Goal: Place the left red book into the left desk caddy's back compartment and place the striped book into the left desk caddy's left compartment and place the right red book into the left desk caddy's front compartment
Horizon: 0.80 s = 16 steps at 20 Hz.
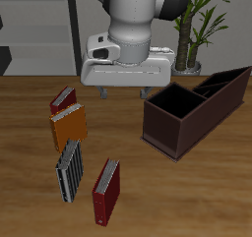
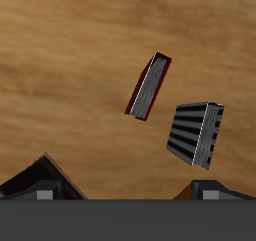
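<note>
1. claw [image 1: 126,87]: hangs high above the middle of the wooden counter [image 1: 197,197], with nothing between its fingers; the two fingertips show at the wrist view's edge, set wide apart.
2. left desk caddy [image 1: 193,111]: long dark maroon-brown box lying at a slant on the counter, its large square compartment at the end nearer the counter's front edge and narrower slots at the far end; no book shows inside it.
3. left red book [image 1: 63,100]: small and dark red, standing upright on the counter farthest back in the group of books, well apart from the caddy.
4. orange book [image 1: 69,128]: plain cover, touching or just beside the small dark red one, nearer the front edge.
5. striped book [image 1: 69,169]: grey and dark stripes, standing upright nearer the front edge than the orange book; in the wrist view [image 2: 195,134] it sits just beside the crimson book without touching it.
6. right red book [image 1: 106,191]: crimson, nearest the front edge, beside the striped book; the wrist view [image 2: 149,86] shows its pale page edges.
7. potted plant [image 1: 193,29]: stands behind the caddy.
</note>
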Available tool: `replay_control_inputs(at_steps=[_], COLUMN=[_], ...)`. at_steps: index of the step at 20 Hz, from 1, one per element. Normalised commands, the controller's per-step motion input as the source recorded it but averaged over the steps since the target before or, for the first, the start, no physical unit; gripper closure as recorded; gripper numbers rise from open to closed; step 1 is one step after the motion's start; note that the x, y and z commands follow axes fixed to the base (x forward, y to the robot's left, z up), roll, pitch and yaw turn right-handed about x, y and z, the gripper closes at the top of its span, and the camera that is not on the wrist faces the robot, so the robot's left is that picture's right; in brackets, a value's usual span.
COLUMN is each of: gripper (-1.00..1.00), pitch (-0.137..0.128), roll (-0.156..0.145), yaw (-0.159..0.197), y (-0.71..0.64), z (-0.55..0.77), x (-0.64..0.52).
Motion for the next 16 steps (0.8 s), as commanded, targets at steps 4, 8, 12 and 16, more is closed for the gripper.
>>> replay_control_inputs(at_steps=[4, 8, 12, 16], gripper=[-1.00, -1.00, -1.00, -1.00], pitch=[-0.018, 0.027, -0.017, 0.028], roll=[0.007, 0.033, -0.018, 0.014], yaw=[-0.021, 0.002, -0.012, 0.002], y=[-0.19, -0.16, -0.10, -0.08], z=[-0.02, -0.21, -0.18, -0.30], x=[0.30, 0.31, 0.21, 0.30])
